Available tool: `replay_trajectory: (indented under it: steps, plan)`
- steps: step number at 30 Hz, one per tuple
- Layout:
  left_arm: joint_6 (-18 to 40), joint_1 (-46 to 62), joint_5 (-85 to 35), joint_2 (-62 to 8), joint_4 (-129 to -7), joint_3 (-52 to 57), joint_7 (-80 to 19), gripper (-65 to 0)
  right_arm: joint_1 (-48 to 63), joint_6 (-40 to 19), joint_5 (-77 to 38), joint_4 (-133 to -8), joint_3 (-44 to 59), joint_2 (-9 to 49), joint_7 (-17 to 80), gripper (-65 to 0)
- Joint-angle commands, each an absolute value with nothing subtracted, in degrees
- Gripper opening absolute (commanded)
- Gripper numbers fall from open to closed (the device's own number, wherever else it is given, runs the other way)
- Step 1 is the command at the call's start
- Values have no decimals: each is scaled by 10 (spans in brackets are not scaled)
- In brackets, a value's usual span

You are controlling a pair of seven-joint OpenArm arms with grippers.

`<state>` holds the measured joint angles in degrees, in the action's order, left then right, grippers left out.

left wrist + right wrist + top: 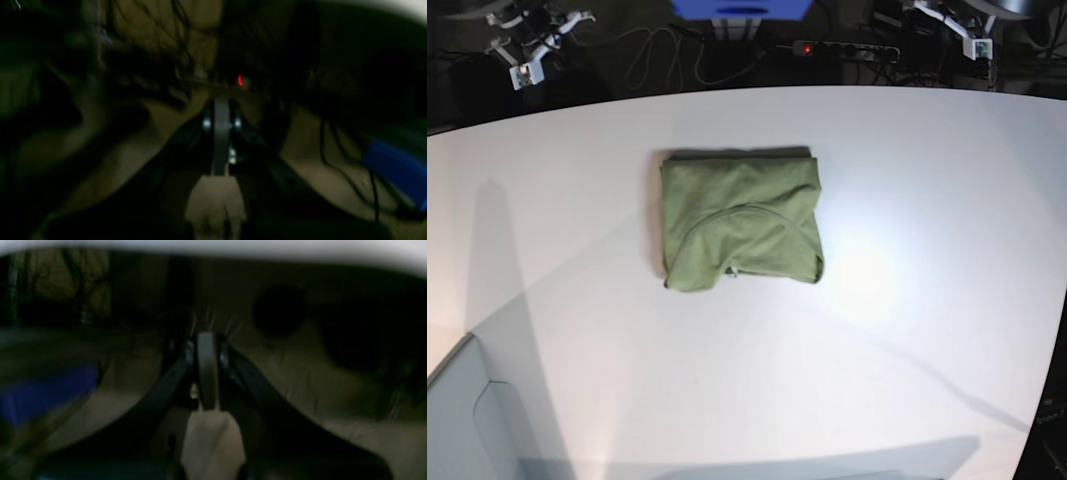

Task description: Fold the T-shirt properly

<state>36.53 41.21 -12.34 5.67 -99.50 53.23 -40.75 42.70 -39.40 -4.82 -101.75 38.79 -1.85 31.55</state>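
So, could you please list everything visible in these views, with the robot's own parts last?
T-shirt: one, olive green, folded into a rough square, on the table a little above centre.
Table: one, white, fills most of the base view.
Power strip: one, dark with a red light, on the floor behind the table.
Cables: several, dark, on the floor behind the table.
Blue object: one, top edge of the base view.
Left gripper: one, dark, shut, empty.
Right gripper: one, dark, shut, empty.

Both wrist views are dark and blurred; the T-shirt [740, 219] hides its folded-under layers, and the table [927, 200] runs past the picture's edges.
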Motion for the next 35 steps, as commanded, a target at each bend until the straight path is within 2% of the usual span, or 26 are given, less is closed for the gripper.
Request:
replay_trajectory:
  steps: [1, 4, 7, 13, 18, 19, 22, 28, 32, 35]
  plan:
    - [365, 419, -126, 50, -983, 531, -394, -650, 440, -400, -58, -1008, 390, -15, 305, -650]
    - [364, 410, -122, 46, -885, 509, -330, -650, 436, -400, -56, -916, 386, -13, 303, -650]
    - [364, 382, -76, 19, -753, 459, -224, -650, 394, -400, -41, -798, 362, 1, 269, -650]
    - [364, 280, -36, -54, -430, 376, -61, -650, 330, -400, 73, -559, 284, 6, 31, -650]
    - [364, 194, -35, -112, -214, 295, 29, -650, 313, -400, 153, -464, 207, 19, -120, -650]
    - [364, 186, -35, -119, -197, 273, 44, -650, 308, -377, 160, -451, 200, 22, -129, -650]
    - [364, 173, -38, -127, -180, 222, 69, -650, 271, -229, 165, -393, 187, 24, -126, -650]
    - [359, 176, -35, -124, -175, 215, 67, -650, 209, 13, 166, -256, 102, 23, -118, -650]
    - [267, 179, -30, -110, -175, 214, 67, -650, 188, 143, 164, -215, 15, 16, -118, -650]
    - [217, 179, 15, -102, -175, 214, 67, -650, 189, 199, 164, -215, -20, 7, -118, -650]
